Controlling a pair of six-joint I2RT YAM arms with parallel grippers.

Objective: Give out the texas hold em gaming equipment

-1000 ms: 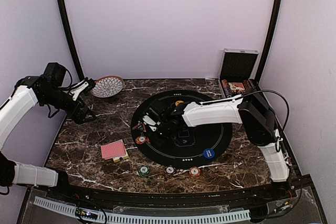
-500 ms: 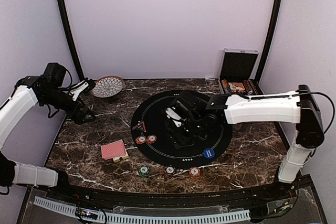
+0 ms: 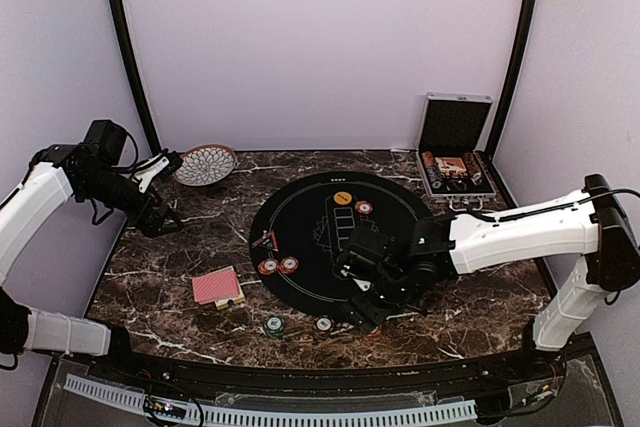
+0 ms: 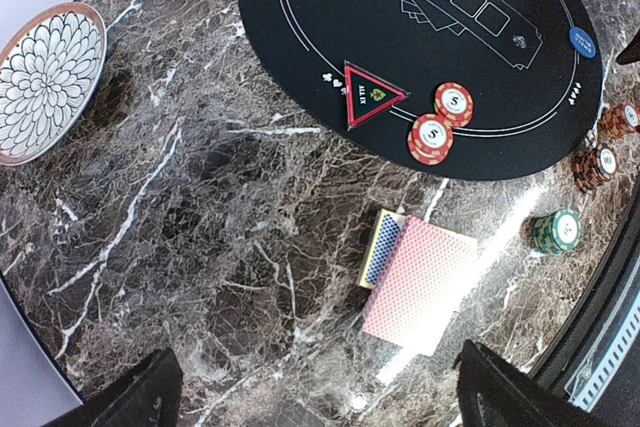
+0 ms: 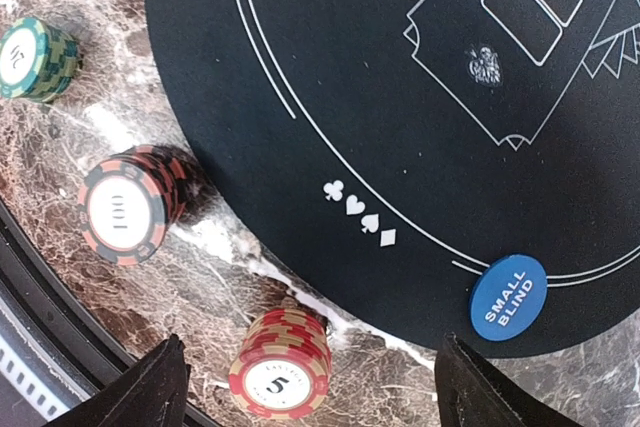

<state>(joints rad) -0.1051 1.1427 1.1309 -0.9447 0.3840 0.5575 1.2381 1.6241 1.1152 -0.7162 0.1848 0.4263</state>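
My right gripper (image 3: 376, 294) hangs open over the near edge of the black round mat (image 3: 400, 209). In the right wrist view a red "5" chip stack (image 5: 282, 362) stands on the marble between its fingers (image 5: 315, 392), with a blue small-blind button (image 5: 508, 297), a black-and-red "100" stack (image 5: 130, 209) and a green stack (image 5: 35, 57) nearby. Two red chips (image 3: 278, 266) and a red triangle marker (image 4: 370, 95) lie at the mat's left edge. The red-backed card deck (image 3: 216, 287) lies left of the mat. At the far left my left gripper (image 3: 160, 215) is open and empty.
A patterned bowl (image 3: 205, 163) sits at the back left. A silver hinged case (image 3: 455, 147) stands open at the back right. An orange marker (image 3: 343, 198) and a red chip (image 3: 364, 208) lie on the mat's far side. The table's front rail (image 3: 300, 372) runs just below the chip stacks.
My right gripper opened at the mat's left edge, leaving a second red chip there, then swung to the near right edge of the mat. The left arm has not moved.
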